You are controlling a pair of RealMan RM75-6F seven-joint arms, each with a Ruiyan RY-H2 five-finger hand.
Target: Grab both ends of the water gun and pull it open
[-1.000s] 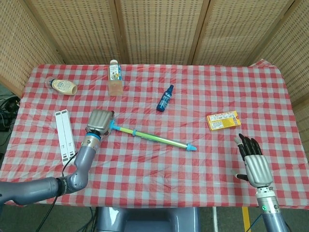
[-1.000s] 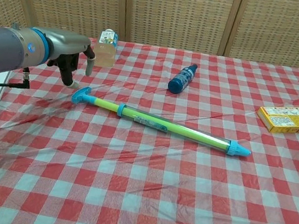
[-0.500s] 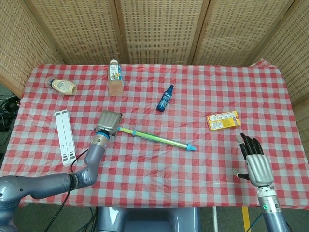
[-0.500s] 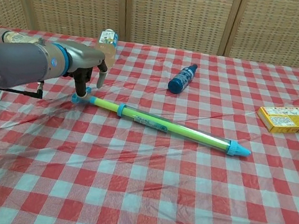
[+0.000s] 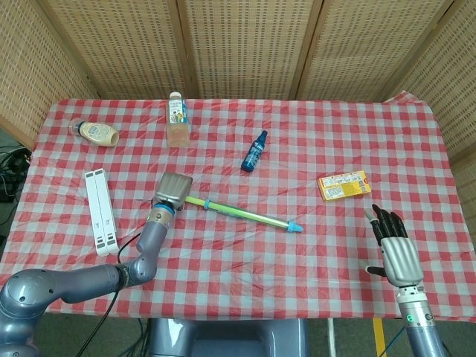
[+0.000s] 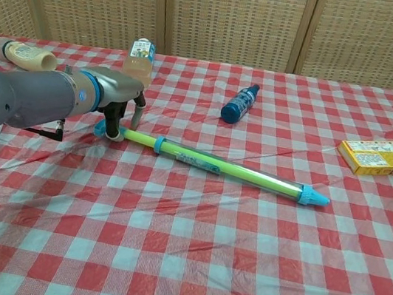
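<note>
The long green and yellow plastic water gun [image 6: 227, 167] with blue ends lies on the red checked tablecloth [image 6: 185, 265], running from 10 o'clock to 4 o'clock. The left hand [image 6: 120, 98] is over its blue handle end, fingers curled downward around it; whether they grip it I cannot tell. The right hand [image 5: 391, 247] hovers at 4 o'clock, fingers spread wide and holding nothing.

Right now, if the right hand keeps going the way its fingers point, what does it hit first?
Probably the yellow box: the right hand points up the table, slightly left, with bare cloth between. Depth is unclear, so it might pass beside it.
</note>
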